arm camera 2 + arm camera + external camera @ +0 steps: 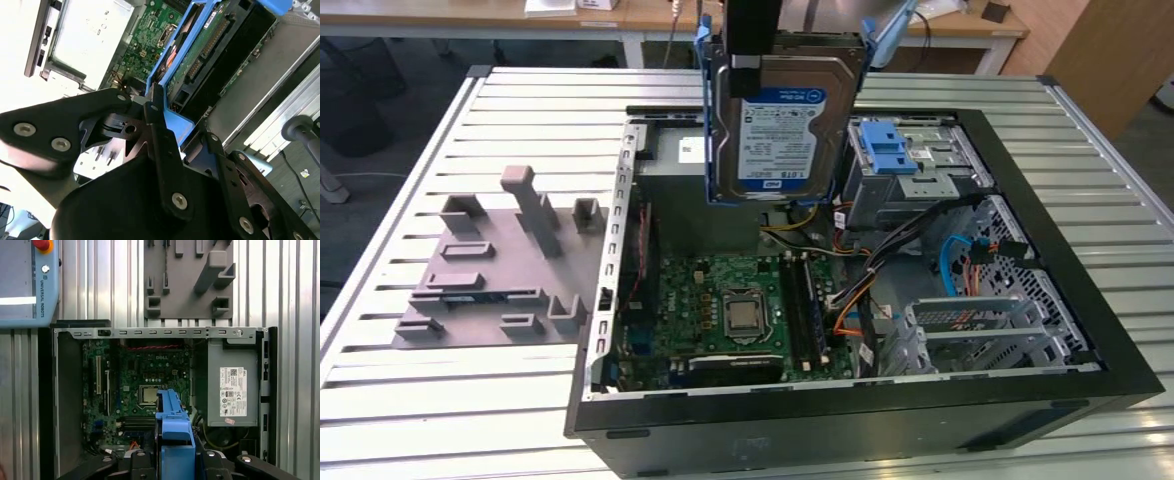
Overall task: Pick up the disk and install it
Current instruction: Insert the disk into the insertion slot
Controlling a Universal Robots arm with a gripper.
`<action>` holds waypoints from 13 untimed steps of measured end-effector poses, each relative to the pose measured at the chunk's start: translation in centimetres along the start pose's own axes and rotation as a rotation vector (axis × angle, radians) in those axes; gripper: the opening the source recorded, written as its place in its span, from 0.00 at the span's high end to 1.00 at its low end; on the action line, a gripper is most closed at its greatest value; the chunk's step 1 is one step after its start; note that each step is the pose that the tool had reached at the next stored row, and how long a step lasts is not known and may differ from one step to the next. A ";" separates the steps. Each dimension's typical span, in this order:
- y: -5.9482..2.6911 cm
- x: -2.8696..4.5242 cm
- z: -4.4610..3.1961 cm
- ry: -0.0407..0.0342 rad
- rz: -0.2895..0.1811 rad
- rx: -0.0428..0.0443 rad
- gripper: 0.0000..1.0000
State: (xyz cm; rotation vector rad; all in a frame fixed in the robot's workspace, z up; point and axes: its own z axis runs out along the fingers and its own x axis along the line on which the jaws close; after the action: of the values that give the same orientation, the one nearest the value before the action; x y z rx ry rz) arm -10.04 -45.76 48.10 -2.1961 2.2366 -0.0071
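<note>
While it hangs upright above the open computer case [854,420], the disk [781,135] is clamped at its top by the gripper [747,78].

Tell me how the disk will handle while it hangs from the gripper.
Probably rigid: the disk hangs upright from the gripper without sagging. Likely heavy for its size, given the metal body. Its blue plastic bracket may flex or slip a little, since the grip seems to sit on it.
</note>
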 end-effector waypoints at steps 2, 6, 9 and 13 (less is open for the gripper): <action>-0.44 0.06 0.01 0.0000 0.000 0.0000 0.64; -1.35 0.20 0.05 0.0000 0.000 0.0000 0.64; -2.14 0.33 0.07 0.0001 0.000 0.0000 0.64; -3.17 0.54 0.13 -0.0001 0.000 0.0001 0.64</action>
State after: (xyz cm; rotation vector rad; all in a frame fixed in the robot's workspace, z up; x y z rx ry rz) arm -6.89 -46.36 48.00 -2.1960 2.2365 -0.0071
